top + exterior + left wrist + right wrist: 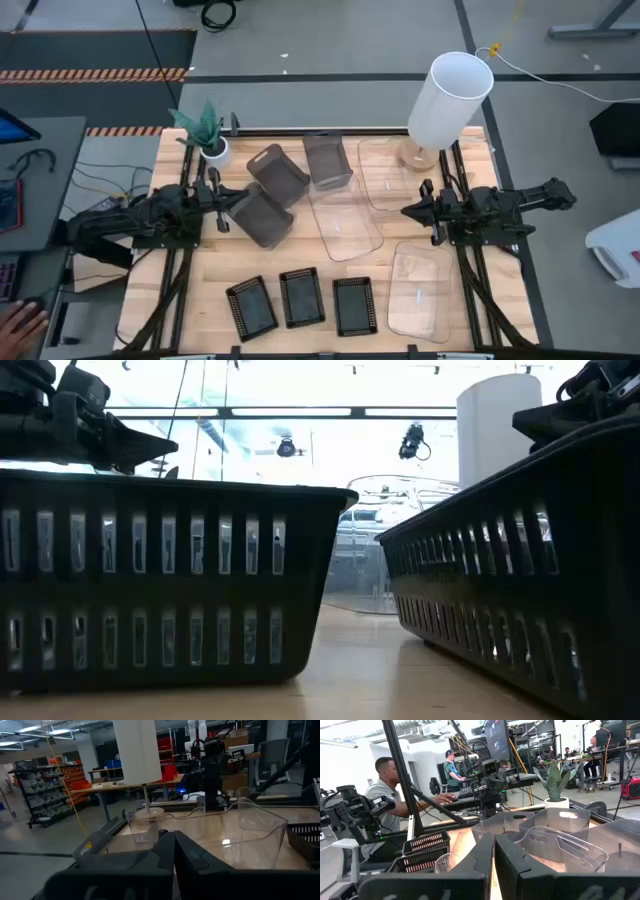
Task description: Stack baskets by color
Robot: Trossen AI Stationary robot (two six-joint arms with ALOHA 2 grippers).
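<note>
Black mesh baskets (301, 298) sat lined up at six o'clock, apparently unsorted, grey ones (277, 176) at eleven, clear ones (346, 222) centre and right, while left gripper (226, 208) and right gripper (407, 211), both closed and empty, hovered mid-table, seemingly poised to begin.

The wooden table (200, 290) carries nine baskets (301, 297), a white cylinder (450, 98) and a potted plant (210, 140).

Robotics lab (parts shelves (47, 795), workbenches (125, 785)).
</note>
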